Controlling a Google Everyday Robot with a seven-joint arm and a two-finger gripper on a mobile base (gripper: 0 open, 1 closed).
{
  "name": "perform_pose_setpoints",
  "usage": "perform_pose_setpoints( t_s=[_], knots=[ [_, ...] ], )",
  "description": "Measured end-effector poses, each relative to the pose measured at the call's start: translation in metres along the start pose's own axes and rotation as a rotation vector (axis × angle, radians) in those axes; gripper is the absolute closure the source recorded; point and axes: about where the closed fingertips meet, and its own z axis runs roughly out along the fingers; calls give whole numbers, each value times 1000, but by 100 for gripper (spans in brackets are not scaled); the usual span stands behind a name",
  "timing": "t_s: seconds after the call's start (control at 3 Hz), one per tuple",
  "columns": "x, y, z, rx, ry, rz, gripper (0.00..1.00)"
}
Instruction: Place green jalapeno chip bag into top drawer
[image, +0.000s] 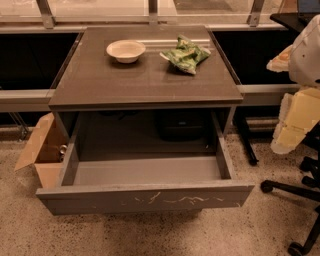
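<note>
The green jalapeno chip bag (186, 54) lies crinkled on the back right of the grey table top (145, 85). The top drawer (145, 197) is pulled out wide open below the table top. Its scratched front panel faces me and a black object sits inside at the back right. My gripper (295, 120) hangs at the right edge of the view, pale yellow under the white arm (307, 50). It is off to the right of the table and well apart from the bag. It holds nothing that I can see.
A white round bowl (125, 50) sits on the table left of the bag. A tan cardboard box (42, 150) stands on the floor at the left. A black chair base (295, 200) and a dark table leg (246, 140) are at the right.
</note>
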Motion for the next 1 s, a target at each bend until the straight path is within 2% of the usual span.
perform_pose_setpoints(
  t_s=[0.33, 0.67, 1.0],
  knots=[
    [0, 0, 0, 0, 0, 0, 0],
    [-11, -32, 11, 25, -42, -15, 0],
    [-43, -101, 40, 53, -201, 0, 0]
  ],
)
